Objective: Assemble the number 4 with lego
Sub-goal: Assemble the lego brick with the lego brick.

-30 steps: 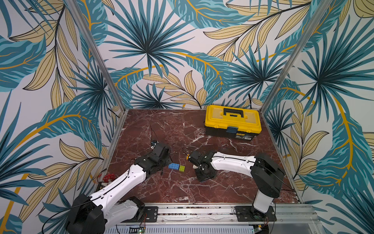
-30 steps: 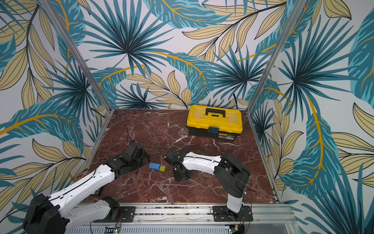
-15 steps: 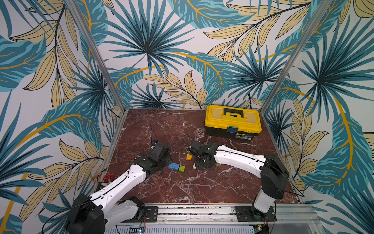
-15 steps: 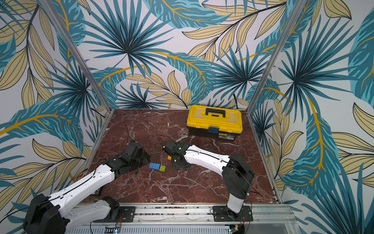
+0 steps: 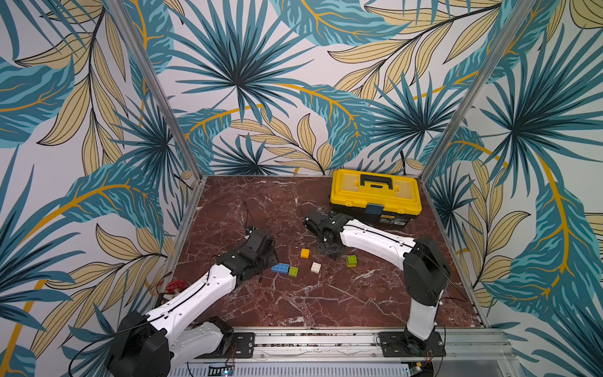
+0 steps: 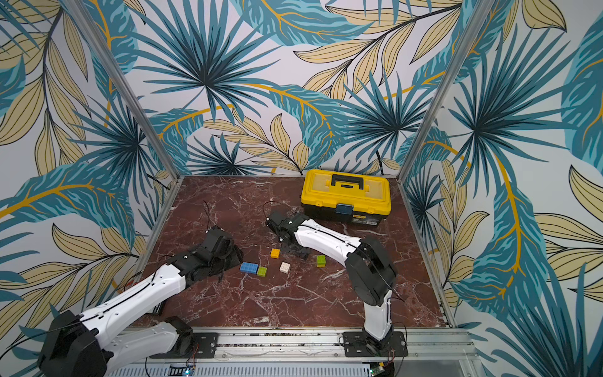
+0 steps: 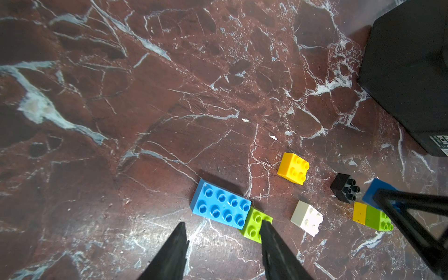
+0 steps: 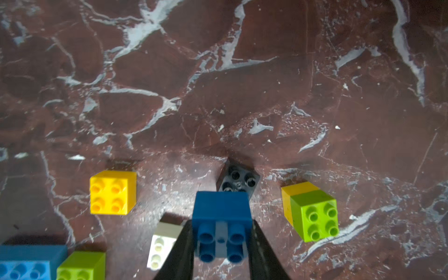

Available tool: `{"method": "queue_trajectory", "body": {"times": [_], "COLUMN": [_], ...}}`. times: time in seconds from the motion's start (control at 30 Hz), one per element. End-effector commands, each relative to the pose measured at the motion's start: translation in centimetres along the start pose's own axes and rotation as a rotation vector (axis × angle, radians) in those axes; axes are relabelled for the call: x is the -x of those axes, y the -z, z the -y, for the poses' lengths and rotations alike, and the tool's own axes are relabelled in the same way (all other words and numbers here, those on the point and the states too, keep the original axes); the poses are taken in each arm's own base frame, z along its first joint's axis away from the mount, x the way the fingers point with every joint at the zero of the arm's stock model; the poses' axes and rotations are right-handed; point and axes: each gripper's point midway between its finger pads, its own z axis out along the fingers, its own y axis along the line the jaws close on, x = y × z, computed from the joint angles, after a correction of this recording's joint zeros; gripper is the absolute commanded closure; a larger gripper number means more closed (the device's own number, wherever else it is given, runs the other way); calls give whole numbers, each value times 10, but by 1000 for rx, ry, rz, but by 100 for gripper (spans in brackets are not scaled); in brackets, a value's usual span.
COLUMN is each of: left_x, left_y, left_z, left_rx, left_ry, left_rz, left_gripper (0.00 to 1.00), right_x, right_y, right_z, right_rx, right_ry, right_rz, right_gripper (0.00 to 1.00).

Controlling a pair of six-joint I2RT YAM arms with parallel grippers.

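Note:
My right gripper [image 8: 221, 244] is shut on a small blue lego brick [image 8: 221, 218], studs toward the wrist camera, with the black brick [image 8: 238, 178] lying just beyond it. In both top views that gripper [image 5: 328, 248] hangs behind the loose bricks. My left gripper [image 7: 223, 226] stands open, with the long blue brick [image 7: 220, 206] and a touching lime green brick [image 7: 253, 224] at its tips. An orange-yellow brick [image 5: 305, 253] and a white brick [image 5: 315, 267] lie apart. Another lime green brick [image 5: 351, 260] sits on an orange-yellow one [image 8: 297, 191]. No number 4 is in view.
A big yellow toolbox [image 5: 375, 196] stands shut at the back right, close behind the right arm. Patterned walls close in the marble table [image 5: 293, 303] on three sides. A metal rail [image 5: 310, 341] runs along its front edge.
My right gripper has closed on the small blue brick and drawn back toward the toolbox, uncovering the white brick and the green stack. The left arm has not moved.

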Motion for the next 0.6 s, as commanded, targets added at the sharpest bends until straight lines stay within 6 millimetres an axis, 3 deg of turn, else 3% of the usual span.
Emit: {"method": "queue_trajectory", "body": {"times": [0.0, 0.57], "left_x": [-3, -4], "left_y": [-5, -10], "left_z": [-3, -2], "left_rx": [4, 6], "left_ry": [-12, -25], "left_rz": [-11, -25], "left_gripper": [49, 49], "right_x": [1, -15], "right_y": [-10, -30], "right_z": [8, 13], "right_rx": [-15, -20], "right_ry": [-78, -194], "right_rz": [-20, -62], "right_gripper": [78, 78]}}
